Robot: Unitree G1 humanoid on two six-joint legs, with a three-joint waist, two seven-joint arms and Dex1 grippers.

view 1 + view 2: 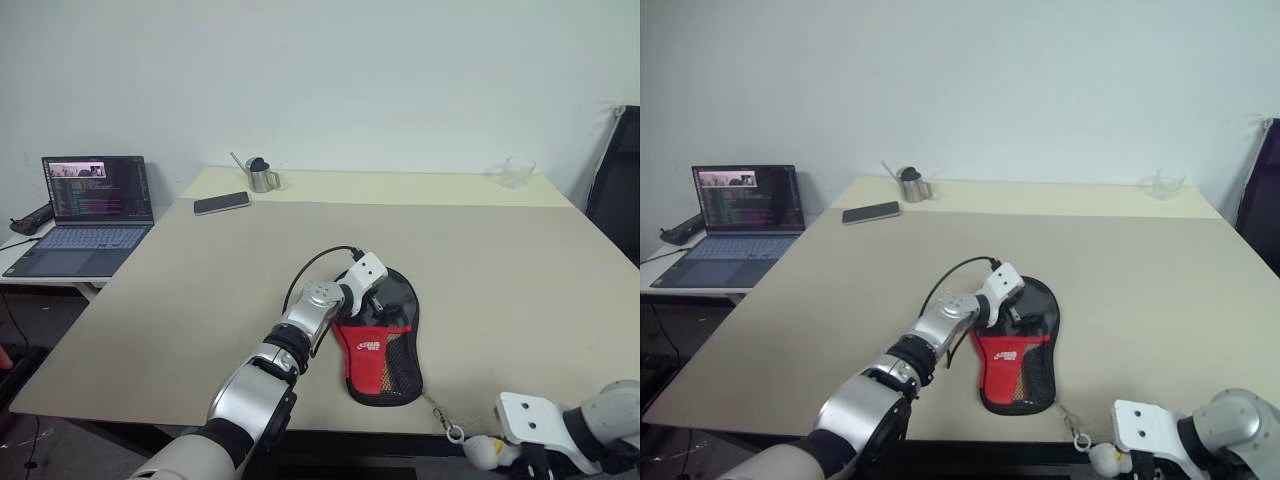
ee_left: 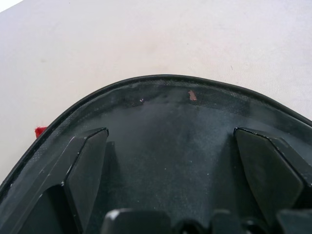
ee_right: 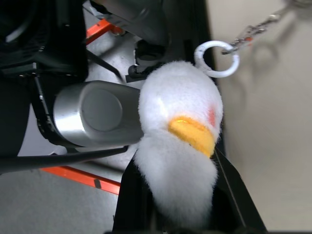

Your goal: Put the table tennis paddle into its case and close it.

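The case (image 1: 385,352), black with a red logo panel and a mesh pocket, lies flat near the table's front edge with its narrow end toward me. My left gripper (image 1: 380,300) rests over its round far end, and its fingers (image 2: 85,165) stand wide apart on the dark fabric. A chain (image 1: 437,410) runs from the case to a white-and-yellow plush charm (image 3: 178,136). My right gripper (image 1: 500,452) is shut on that charm just off the table's front edge. The table tennis paddle is hidden.
A black phone (image 1: 221,203) and a metal cup (image 1: 263,175) sit at the far left of the table (image 1: 500,260), a clear glass (image 1: 517,172) at the far right. An open laptop (image 1: 95,215) stands on a side desk to the left. A dark chair (image 1: 620,180) is at the right.
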